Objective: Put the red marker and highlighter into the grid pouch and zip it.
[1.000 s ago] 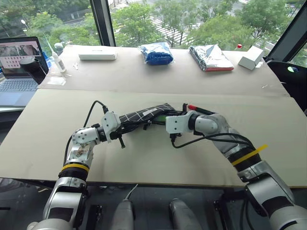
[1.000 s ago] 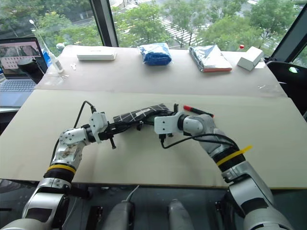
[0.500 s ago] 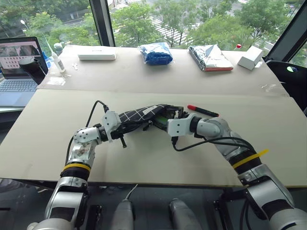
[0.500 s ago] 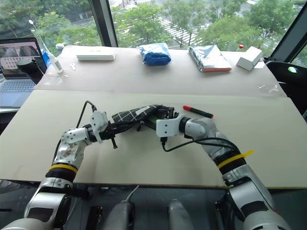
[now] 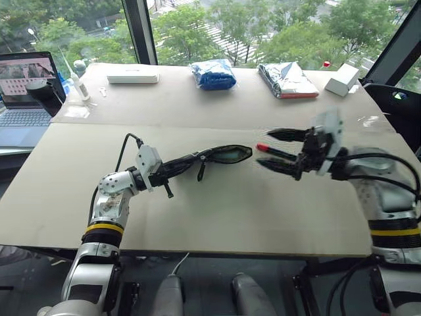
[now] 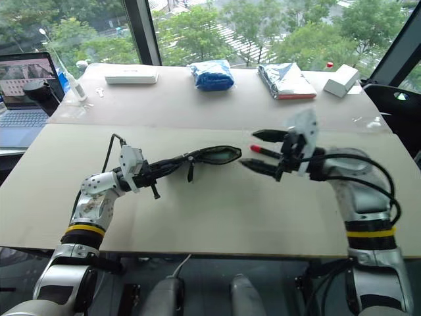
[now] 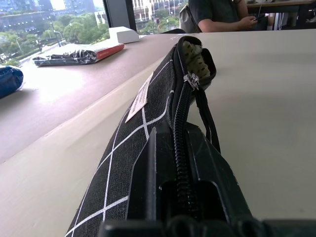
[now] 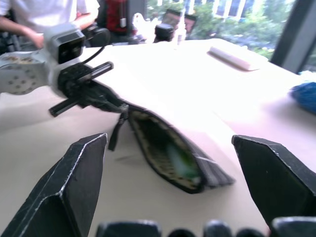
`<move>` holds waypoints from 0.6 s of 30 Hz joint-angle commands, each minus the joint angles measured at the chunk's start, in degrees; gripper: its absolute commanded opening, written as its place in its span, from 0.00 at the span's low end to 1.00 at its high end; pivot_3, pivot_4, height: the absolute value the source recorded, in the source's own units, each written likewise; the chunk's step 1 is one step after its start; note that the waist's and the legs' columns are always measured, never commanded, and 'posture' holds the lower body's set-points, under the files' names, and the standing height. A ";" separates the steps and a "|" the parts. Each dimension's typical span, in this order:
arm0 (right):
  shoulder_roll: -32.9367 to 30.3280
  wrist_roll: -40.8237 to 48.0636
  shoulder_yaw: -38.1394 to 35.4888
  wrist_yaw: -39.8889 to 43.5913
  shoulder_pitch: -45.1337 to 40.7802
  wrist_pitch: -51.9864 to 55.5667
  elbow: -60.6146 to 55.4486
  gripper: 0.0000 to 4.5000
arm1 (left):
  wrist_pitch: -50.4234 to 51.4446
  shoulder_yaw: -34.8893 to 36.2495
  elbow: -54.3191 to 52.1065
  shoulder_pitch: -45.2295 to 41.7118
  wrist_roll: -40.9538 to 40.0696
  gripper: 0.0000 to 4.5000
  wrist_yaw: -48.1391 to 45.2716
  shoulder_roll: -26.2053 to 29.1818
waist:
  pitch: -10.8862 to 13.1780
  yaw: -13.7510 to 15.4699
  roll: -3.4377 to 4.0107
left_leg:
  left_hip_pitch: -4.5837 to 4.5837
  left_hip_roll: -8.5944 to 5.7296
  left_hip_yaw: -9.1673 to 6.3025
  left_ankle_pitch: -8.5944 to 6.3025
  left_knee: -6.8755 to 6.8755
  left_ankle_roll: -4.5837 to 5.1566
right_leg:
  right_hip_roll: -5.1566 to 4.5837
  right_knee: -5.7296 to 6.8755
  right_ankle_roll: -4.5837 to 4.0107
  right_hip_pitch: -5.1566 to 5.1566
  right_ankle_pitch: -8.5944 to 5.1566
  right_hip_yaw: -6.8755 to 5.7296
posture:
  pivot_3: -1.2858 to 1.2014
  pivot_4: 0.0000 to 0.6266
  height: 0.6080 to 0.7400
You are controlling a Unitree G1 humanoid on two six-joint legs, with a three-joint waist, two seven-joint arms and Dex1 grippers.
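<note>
Now we pinch the grid pouch (image 5: 210,156) in our left gripper (image 5: 172,170), highlighter (image 8: 178,159) seemingly inside; our right gripper (image 5: 279,151), jaws wide, should straddle the red marker (image 5: 275,152) squarely before closing.

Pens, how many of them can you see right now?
2. The red marker lies on the table beside the open right pincer. The highlighter sits inside the open grid pouch, held by the left pincer. More may be hidden inside.
</note>
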 commanded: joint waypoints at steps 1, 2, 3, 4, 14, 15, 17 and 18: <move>-0.98 -15.84 4.46 -8.61 -2.82 -13.89 16.62 1.00 | 0.17 0.69 -2.13 -0.16 -0.99 0.00 0.09 0.21 | 0.00 0.06 0.00 | 0.00 0.00 0.00 0.00 0.00 0.00 | -0.01 0.00 0.00 -0.02 0.00 0.00 | 0.52 0.24 1.00; -0.64 -17.40 5.07 -9.60 -3.93 -15.20 20.51 1.00 | 0.18 0.67 -2.14 -0.20 -0.98 0.00 0.09 0.17 | 0.00 0.07 0.00 | 0.00 -0.01 0.02 0.00 0.00 0.00 | -0.02 0.00 0.00 -0.03 0.00 0.00 | 0.52 0.24 1.00; -0.12 -18.70 5.35 -10.57 -5.12 -17.18 24.35 1.00 | 0.19 0.65 -2.17 -0.21 -0.97 0.00 0.10 0.13 | 0.01 0.08 0.01 | -0.02 -0.03 0.02 0.00 0.00 0.00 | -0.02 -0.01 0.00 -0.06 0.00 0.01 | 0.52 0.24 1.00; 0.37 -19.46 5.47 -10.97 -6.21 -19.09 27.69 1.00 | 0.20 0.65 -2.20 -0.21 -0.98 0.00 0.12 0.11 | 0.01 0.09 0.01 | -0.02 -0.03 0.03 0.00 -0.01 0.00 | -0.02 0.00 0.00 -0.09 0.00 0.02 | 0.52 0.24 1.00; 3.69 -23.10 5.76 -10.08 -16.09 -27.31 49.30 1.00 | 0.22 0.66 -2.92 0.61 -0.92 0.00 0.20 0.37 | 0.02 -0.41 0.03 | -0.02 -0.06 0.02 0.00 -0.02 0.00 | -0.05 -0.02 -0.01 -0.02 0.01 0.03 | 0.52 0.24 1.00; 4.05 -22.91 5.57 -9.32 -16.72 -27.10 50.49 1.00 | 0.20 0.69 -2.98 0.71 -0.94 0.00 0.19 0.43 | 0.02 -0.49 0.03 | -0.02 -0.06 0.02 0.01 -0.02 0.00 | -0.06 -0.02 -0.01 -0.02 0.01 0.04 | 0.52 0.24 1.00; 4.77 -22.55 5.30 -7.80 -17.70 -26.22 52.84 1.00 | 0.18 0.77 -3.10 0.86 -0.98 0.00 0.23 0.51 | 0.02 -0.67 0.03 | -0.02 -0.06 0.01 0.00 -0.02 0.00 | -0.05 -0.02 -0.01 -0.02 0.01 0.03 | 0.52 0.24 1.00; 4.99 -22.70 5.29 -7.63 -18.09 -26.09 53.89 1.00 | 0.15 0.80 -3.14 0.91 -0.99 0.00 0.25 0.54 | 0.02 -0.73 0.03 | -0.02 -0.06 0.01 0.00 -0.02 0.00 | -0.05 -0.02 -0.01 -0.02 0.01 0.03 | 0.52 0.24 1.00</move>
